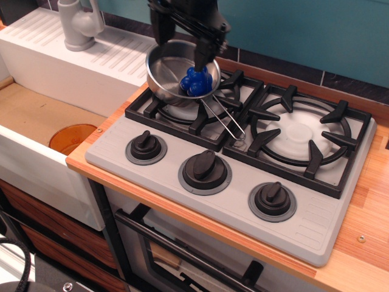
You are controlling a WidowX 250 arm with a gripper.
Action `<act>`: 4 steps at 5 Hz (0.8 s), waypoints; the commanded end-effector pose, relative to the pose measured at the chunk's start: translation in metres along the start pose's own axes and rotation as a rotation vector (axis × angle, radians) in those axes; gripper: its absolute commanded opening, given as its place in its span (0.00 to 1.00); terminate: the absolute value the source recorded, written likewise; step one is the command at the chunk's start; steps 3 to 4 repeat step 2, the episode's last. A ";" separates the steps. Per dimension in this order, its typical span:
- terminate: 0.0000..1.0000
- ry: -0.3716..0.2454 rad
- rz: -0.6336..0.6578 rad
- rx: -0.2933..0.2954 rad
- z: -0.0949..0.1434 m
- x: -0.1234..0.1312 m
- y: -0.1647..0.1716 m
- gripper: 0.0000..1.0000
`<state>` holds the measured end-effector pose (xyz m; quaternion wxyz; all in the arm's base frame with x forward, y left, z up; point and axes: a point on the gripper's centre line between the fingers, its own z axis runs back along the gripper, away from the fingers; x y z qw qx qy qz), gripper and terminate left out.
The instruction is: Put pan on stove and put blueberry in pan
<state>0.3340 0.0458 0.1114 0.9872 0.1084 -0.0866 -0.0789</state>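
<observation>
The shiny steel pan (165, 68) sits on the left rear burner of the grey stove (328, 213), its wire handle (225, 118) pointing toward the front right. The blueberry (196, 82), a deep-blue cluster, lies inside the pan against its right wall. My black gripper (180, 44) hangs just above the pan, open and empty, with one finger (200, 58) right above the blueberry and apart from it. The pan's far rim shows between the gripper's fingers.
The right burner grate (301, 134) is bare. Three black knobs (204, 170) line the stove's front. A white sink with a faucet (78, 24) and an orange disc (72, 137) lies left. The wooden counter (364, 243) edges the stove.
</observation>
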 end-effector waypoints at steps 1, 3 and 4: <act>0.00 -0.049 -0.015 0.021 0.017 0.018 0.003 1.00; 1.00 -0.044 -0.008 -0.032 0.014 0.019 0.001 1.00; 1.00 -0.044 -0.008 -0.032 0.014 0.019 0.001 1.00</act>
